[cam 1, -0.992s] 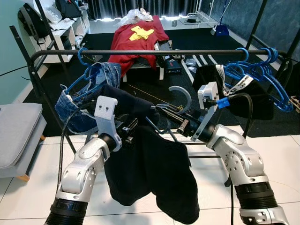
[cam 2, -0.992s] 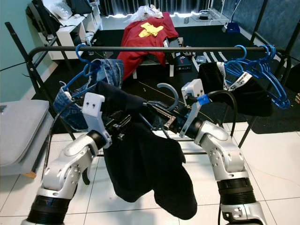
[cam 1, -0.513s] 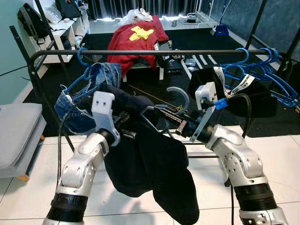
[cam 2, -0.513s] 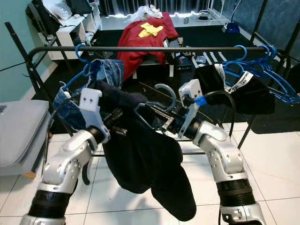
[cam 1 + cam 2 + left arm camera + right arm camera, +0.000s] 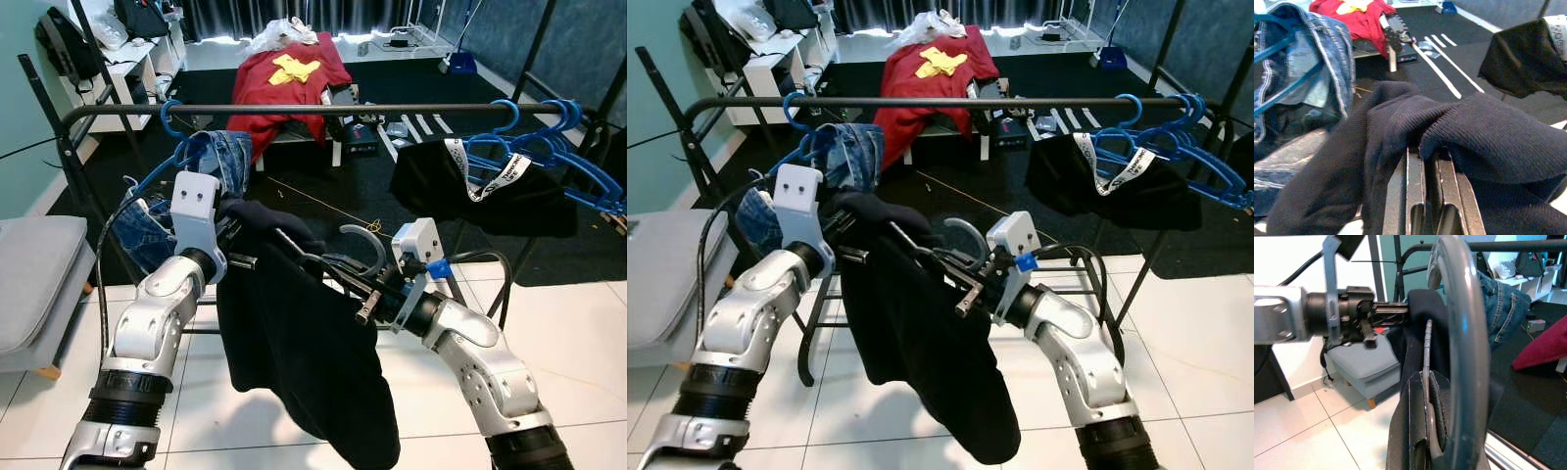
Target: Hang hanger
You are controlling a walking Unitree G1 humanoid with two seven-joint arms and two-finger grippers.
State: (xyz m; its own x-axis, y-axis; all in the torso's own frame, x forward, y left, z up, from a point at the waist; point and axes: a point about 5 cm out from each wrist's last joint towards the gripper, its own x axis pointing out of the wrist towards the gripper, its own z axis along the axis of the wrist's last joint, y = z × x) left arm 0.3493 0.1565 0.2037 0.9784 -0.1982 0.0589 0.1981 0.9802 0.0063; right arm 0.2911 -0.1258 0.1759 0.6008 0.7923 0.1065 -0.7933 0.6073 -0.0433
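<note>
- Hanging below and in front of the black clothes rail (image 5: 323,108), the grey hanger (image 5: 364,245) carries a dark garment (image 5: 294,352) that droops toward the white tiled floor (image 5: 588,323); its hook curls upward, well short of the rail
- Right pincer (image 5: 345,277) is pinched on the hanger just under the hook; in the right wrist view its black fingers (image 5: 1418,411) press together around the hanger's thin metal wire
- Left pincer (image 5: 235,230) holds the garment's far shoulder, nearer the rail's left end; in the left wrist view its fingers (image 5: 1413,196) lie close together with the dark knit bunched over and between them
- On the rail's left end a denim jacket (image 5: 211,162) hangs from a blue hanger (image 5: 174,127), just behind the left pincer
- Toward the rail's right end a cluster of blue hangers (image 5: 549,147) holds a black piece of clothing (image 5: 470,191)
- Beyond the rail, a red garment (image 5: 284,78) with a yellow patch lies draped over a low bench on the dark carpet
- Left of the rail stands a grey cushioned stool (image 5: 34,284)
</note>
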